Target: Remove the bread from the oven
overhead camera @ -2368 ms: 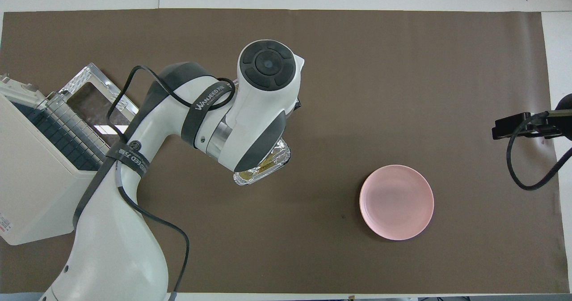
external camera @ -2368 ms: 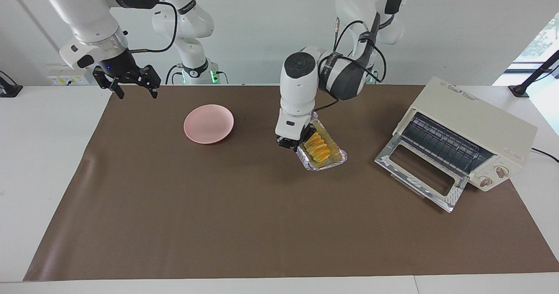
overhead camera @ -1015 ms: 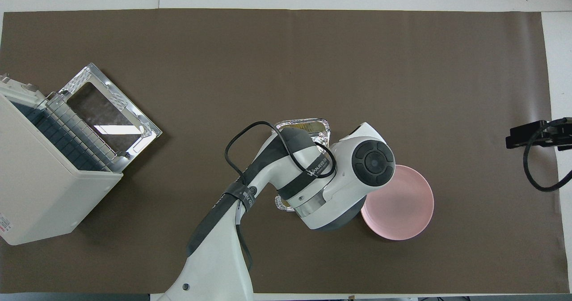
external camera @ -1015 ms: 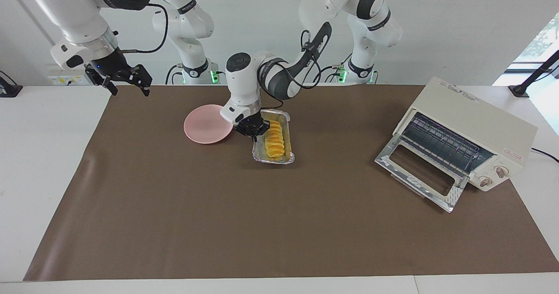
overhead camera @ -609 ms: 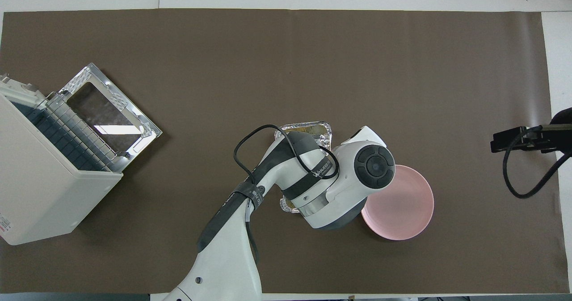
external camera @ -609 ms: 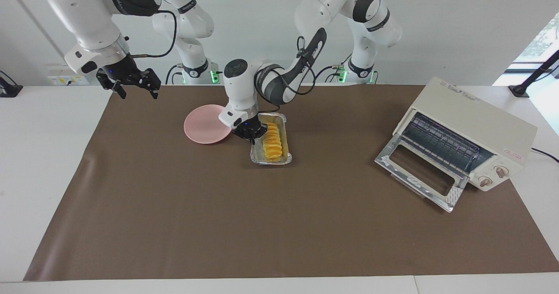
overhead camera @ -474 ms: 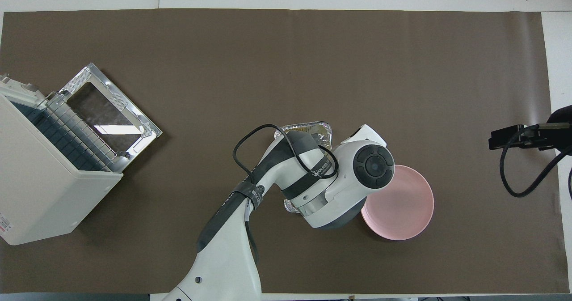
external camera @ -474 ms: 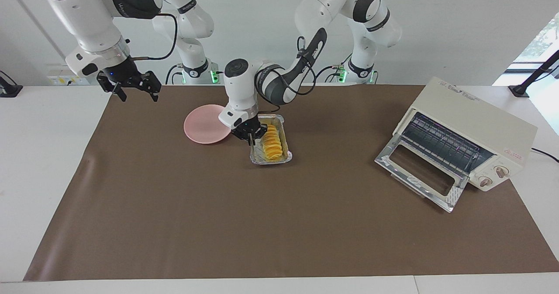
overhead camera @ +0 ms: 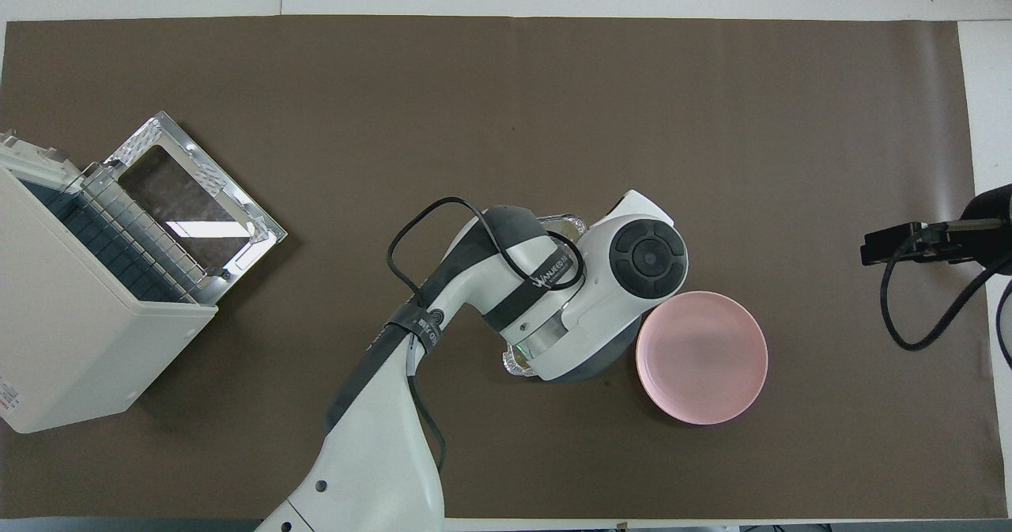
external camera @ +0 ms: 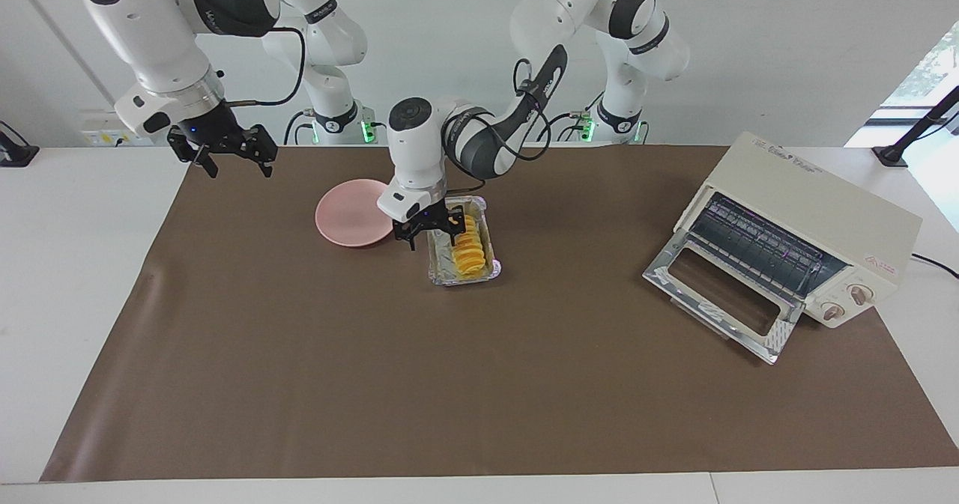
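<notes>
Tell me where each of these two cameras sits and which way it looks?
Facing view: high across the table, looking at the robots; both arms show, cut off at the top, the left gripper open over the tray of bread, the right gripper open and waiting over the mat's edge.
Overhead view: above the robots' end, looking steeply down; the left arm hides most of the tray, and only the right gripper shows.
Shared: oven with door down, plate, half a turn apart.

My table (external camera: 75,264): white, carrying a brown mat (external camera: 374,384). Lying on the mat I am seeing a pink plate (external camera: 348,216), a foil tray (external camera: 442,273) beside it, and the oven (external camera: 809,227) toward the left arm's end.
</notes>
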Controlling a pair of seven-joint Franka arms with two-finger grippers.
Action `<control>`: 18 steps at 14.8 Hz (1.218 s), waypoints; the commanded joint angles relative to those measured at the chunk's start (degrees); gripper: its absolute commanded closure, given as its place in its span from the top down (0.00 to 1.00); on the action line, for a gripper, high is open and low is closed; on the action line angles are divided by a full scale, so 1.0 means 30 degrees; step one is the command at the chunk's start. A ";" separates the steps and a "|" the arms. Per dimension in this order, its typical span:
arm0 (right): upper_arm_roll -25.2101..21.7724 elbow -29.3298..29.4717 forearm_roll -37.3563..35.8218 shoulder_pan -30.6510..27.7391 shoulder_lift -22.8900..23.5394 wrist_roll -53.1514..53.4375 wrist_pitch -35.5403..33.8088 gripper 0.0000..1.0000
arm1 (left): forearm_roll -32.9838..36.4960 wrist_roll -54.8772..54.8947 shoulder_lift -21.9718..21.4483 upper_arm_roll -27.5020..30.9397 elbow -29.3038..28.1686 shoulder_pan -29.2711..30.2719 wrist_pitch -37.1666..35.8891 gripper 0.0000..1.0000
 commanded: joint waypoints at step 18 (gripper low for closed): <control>0.0007 -0.0493 0.0788 0.9839 0.6541 0.7207 0.8165 1.00 | -0.0480 1.6760 -0.9146 -0.0106 -0.1709 1.3040 -0.8986 1.00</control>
